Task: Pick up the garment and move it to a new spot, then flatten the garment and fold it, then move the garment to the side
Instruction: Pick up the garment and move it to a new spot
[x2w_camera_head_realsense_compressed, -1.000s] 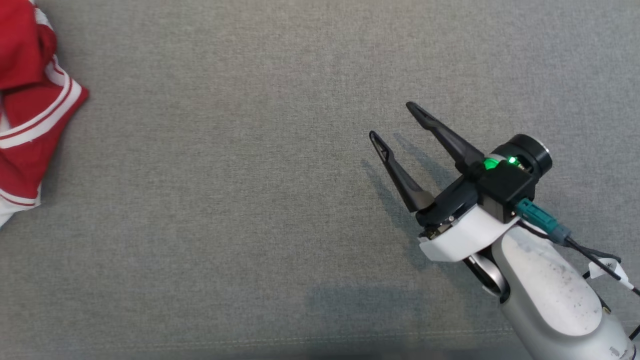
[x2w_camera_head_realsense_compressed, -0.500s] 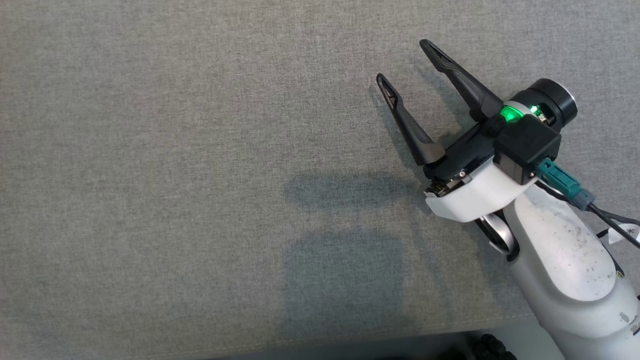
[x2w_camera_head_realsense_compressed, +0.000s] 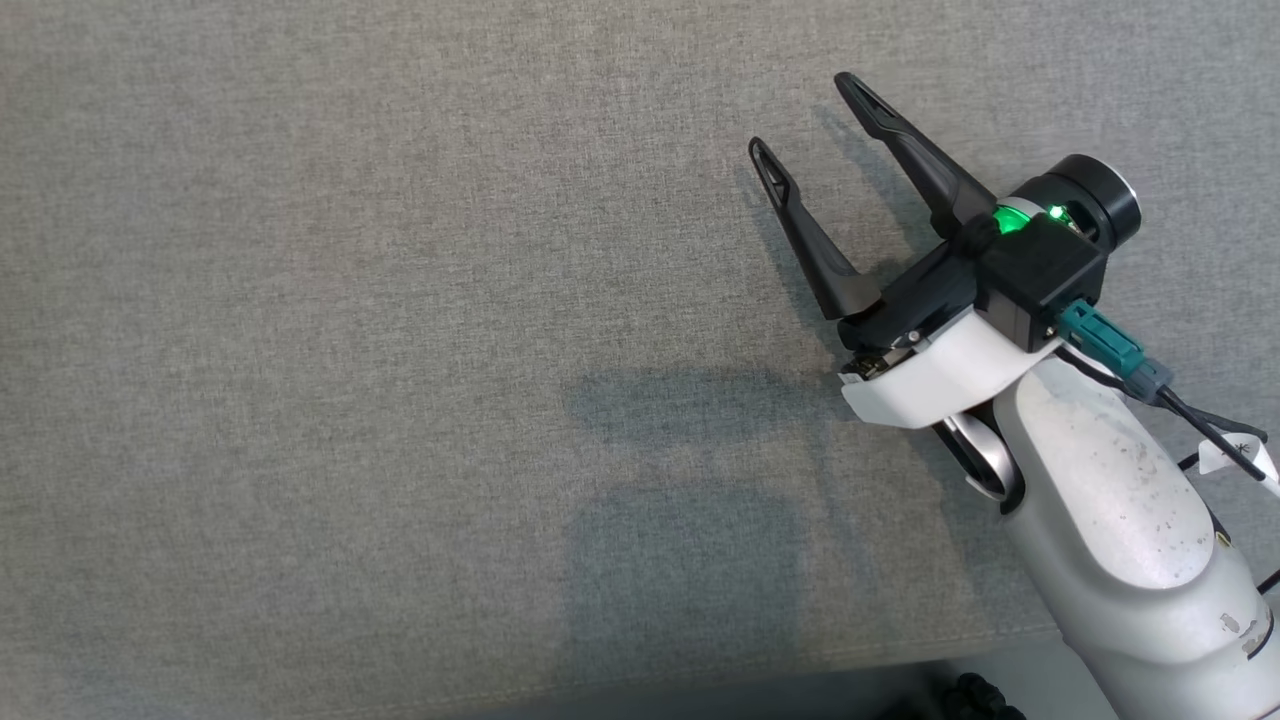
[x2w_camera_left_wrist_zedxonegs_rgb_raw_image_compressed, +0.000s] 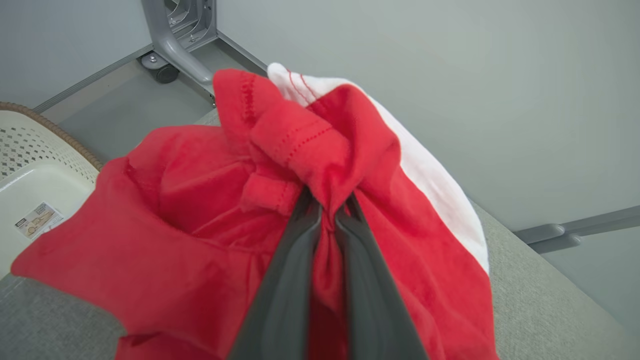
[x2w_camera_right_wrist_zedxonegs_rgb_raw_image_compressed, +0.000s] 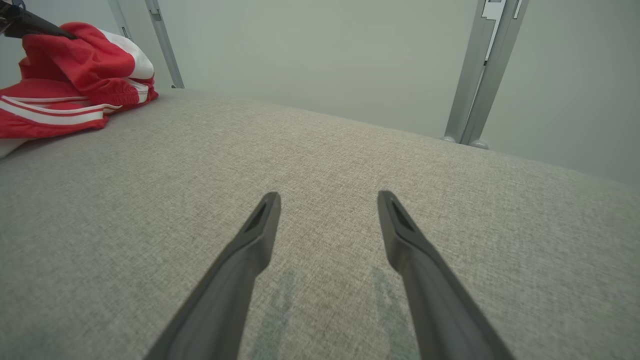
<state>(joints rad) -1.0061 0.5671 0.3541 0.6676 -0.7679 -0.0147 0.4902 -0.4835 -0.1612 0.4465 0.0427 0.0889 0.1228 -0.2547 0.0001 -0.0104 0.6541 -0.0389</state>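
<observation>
grey woven-fabric worktop (x2w_camera_head_realsense_compressed: 300, 300) runs wide in front, pale grey-green wall behind. grey metal frame leg on a caster (x2w_camera_left_wrist_zedxonegs_rgb_raw_image_compressed: 172, 45) & cream perforated plastic basket (x2w_camera_left_wrist_zedxonegs_rgb_raw_image_compressed: 30, 165) sit off past the edge. red soft cloth garment w/ white stripes & a white panel (x2w_camera_left_wrist_zedxonegs_rgb_raw_image_compressed: 190, 210) is bunched at the worktop's far left end, well apart from the right arm. left jaws are clenched on a gathered fold near the top of the heap, cloth squeezed thin between them. the lower part, per right wrist view, lies on the worktop. right jaws stand spread wide w/ nothing between, just over the grey weave.

handling, my guess: light, limp, no stiffness, so it'll drape & swing on a lift, & trailing layers may drag on the rough weave. not fragile, not slippery, tho a thin pinch could slip off a single layer. better hold for flattening is prob a hem or striped edge, one corner per arm, rather than mid-bunch.
</observation>
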